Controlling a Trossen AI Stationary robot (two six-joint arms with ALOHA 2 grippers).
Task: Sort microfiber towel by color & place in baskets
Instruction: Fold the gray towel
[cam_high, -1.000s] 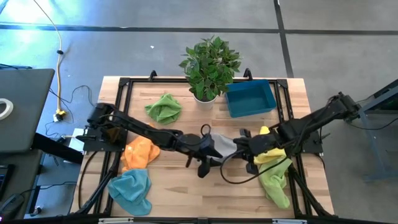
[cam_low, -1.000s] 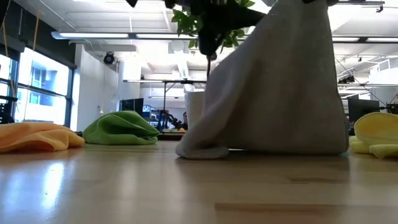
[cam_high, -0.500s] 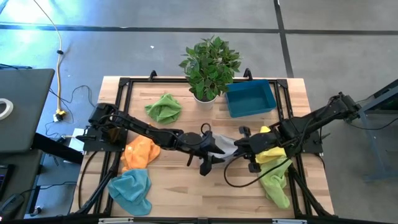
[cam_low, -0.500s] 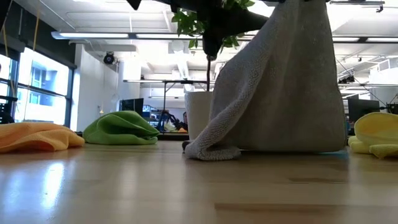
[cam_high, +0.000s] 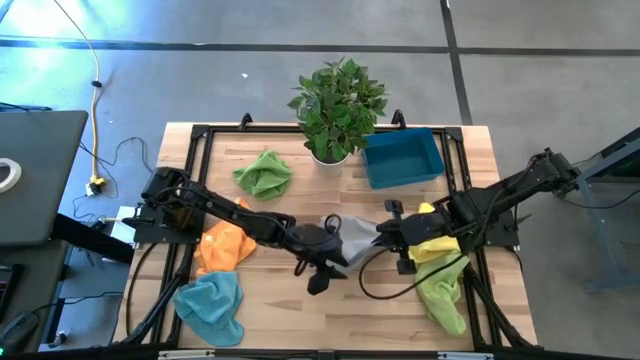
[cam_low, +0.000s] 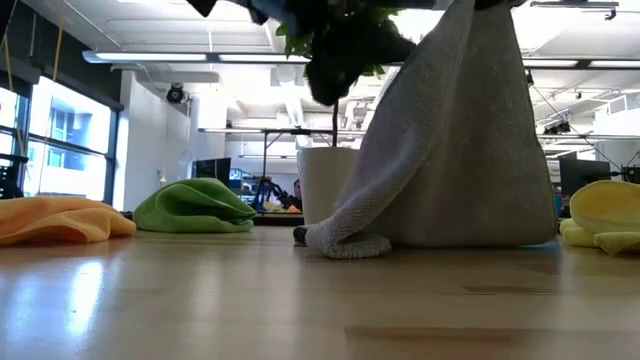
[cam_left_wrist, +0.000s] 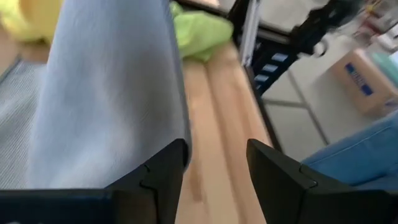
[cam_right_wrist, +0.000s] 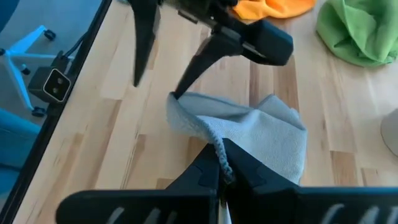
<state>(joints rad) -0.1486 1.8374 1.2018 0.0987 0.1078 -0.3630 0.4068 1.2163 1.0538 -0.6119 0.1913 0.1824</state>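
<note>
A grey towel hangs at the table's middle from my shut right gripper, its lower end bunched on the wood. My left gripper is open just left of the towel; bare table shows between its fingers, and the cloth lies along the outside of one finger. The blue basket stands at the far right, next to the plant's white pot. Green, orange, teal, yellow and lime towels lie around. My left gripper has one finger right at the grey towel's side edge; I cannot tell whether it touches. My right gripper pinches the towel's upper edge between its two fingers, slanting down from the table's right. The cloth hangs slack below, its lower end on the table.
A potted plant stands at the far middle beside the basket. A black frame runs around the tabletop. Bare wood lies along the near edge between the teal and lime towels.
My left gripper has sunk a little and shifted toward the near edge, staying open. The grey towel's lower left corner has drawn in toward the right and folded under, while its top stays held in place.
</note>
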